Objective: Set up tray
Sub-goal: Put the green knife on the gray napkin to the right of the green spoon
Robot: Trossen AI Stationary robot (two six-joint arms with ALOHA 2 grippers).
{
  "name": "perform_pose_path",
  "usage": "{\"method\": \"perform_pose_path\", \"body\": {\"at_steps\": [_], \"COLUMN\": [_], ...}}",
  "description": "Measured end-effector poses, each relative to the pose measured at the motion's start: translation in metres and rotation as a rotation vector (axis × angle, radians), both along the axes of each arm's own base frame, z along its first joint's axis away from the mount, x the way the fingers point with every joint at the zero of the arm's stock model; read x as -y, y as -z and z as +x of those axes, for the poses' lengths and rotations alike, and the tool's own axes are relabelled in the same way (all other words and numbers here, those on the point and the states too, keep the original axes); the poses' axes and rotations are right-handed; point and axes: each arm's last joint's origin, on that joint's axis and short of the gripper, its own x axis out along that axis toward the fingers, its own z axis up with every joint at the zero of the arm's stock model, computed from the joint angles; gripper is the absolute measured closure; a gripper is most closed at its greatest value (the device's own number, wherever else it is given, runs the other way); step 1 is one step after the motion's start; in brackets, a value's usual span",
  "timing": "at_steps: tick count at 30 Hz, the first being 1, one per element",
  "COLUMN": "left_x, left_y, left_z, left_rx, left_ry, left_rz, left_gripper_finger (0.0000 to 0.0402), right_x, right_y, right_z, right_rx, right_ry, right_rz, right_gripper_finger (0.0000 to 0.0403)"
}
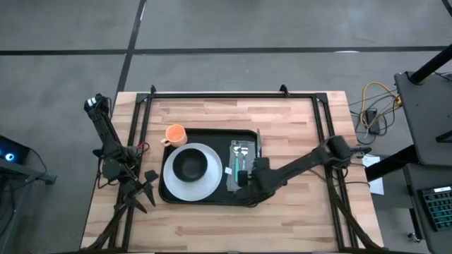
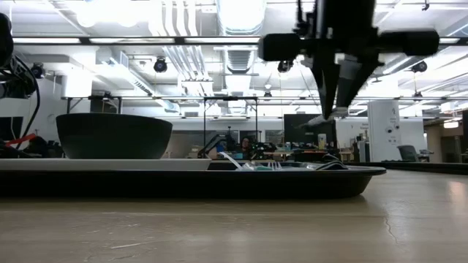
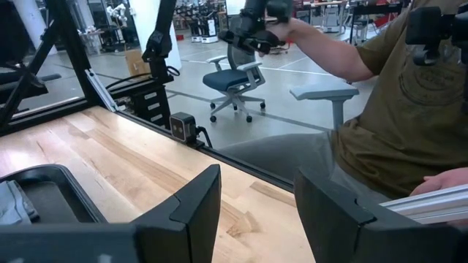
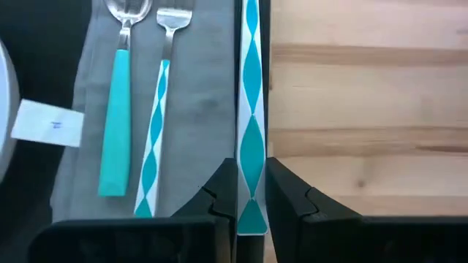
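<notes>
The black tray (image 1: 219, 137) lies mid-table, low in the low view (image 2: 219, 181). On it rests a white plate (image 1: 206, 185) carrying a black bowl (image 1: 189, 164) (image 2: 113, 135). A grey napkin (image 1: 242, 151) (image 4: 197, 95) on the tray's right part bears a teal spoon (image 4: 121, 109) and a teal-and-white fork (image 4: 157, 109). My right gripper (image 1: 247, 176) (image 4: 251, 201) hangs over the napkin's near right side, shut on a teal-and-white utensil (image 4: 251, 109). My left gripper (image 1: 141, 190) (image 3: 256, 212) waits open left of the tray. My right gripper pinches the patterned utensil by its handle end (image 4: 251, 191) between the two fingers, coming from above and pointing down. The utensil runs away from the fingers along the napkin's right edge, beside the tray's rim (image 4: 265, 66). In the low view the fingertips (image 2: 330, 109) stand well above the tray.
An orange cup (image 1: 175, 134) stands at the tray's far left corner. A white slip (image 4: 47, 123) lies between plate and napkin. Bare wood (image 4: 365, 109) spreads right of the tray. A seated person (image 3: 395, 109) shows beyond the table in the left wrist view.
</notes>
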Motion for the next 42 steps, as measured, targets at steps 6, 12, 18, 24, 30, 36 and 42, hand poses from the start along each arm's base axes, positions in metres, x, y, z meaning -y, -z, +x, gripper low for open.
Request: {"method": "perform_pose_path", "body": {"at_steps": [6,12,18,24,30,36,42], "left_x": [0.0,0.0,0.0,0.0,0.0,0.0,0.0], "left_y": [0.0,0.0,0.0,0.0,0.0,0.0,0.0], "left_z": [0.0,0.0,0.0,0.0,0.0,0.0,0.0], "left_rx": [0.0,0.0,0.0,0.0,0.0,0.0,0.0], "left_ry": [0.0,0.0,0.0,0.0,0.001,0.0,0.0], "left_rz": [0.0,0.0,0.0,0.0,0.0,0.0,-0.001], "left_gripper_finger": [0.0246,0.0246,0.0246,0.0246,0.0246,0.0246,0.0246], "right_x": [0.005,-0.001,-0.006,-0.009,-0.01,-0.01,-0.01], "right_y": [0.022,0.044,0.057,0.059,0.057,0.057,0.057], "right_z": [-0.009,0.004,0.017,0.017,0.019,0.019,0.019], "right_rx": [0.187,0.15,0.116,0.12,0.121,0.121,0.121], "right_ry": [0.01,0.034,0.022,0.034,0.033,0.037,0.033], "right_rz": [0.075,0.058,0.049,0.06,0.079,0.087,0.088], "right_gripper_finger": [0.0371,0.0371,0.0371,0.0371,0.0371,0.0349,0.0301]}}
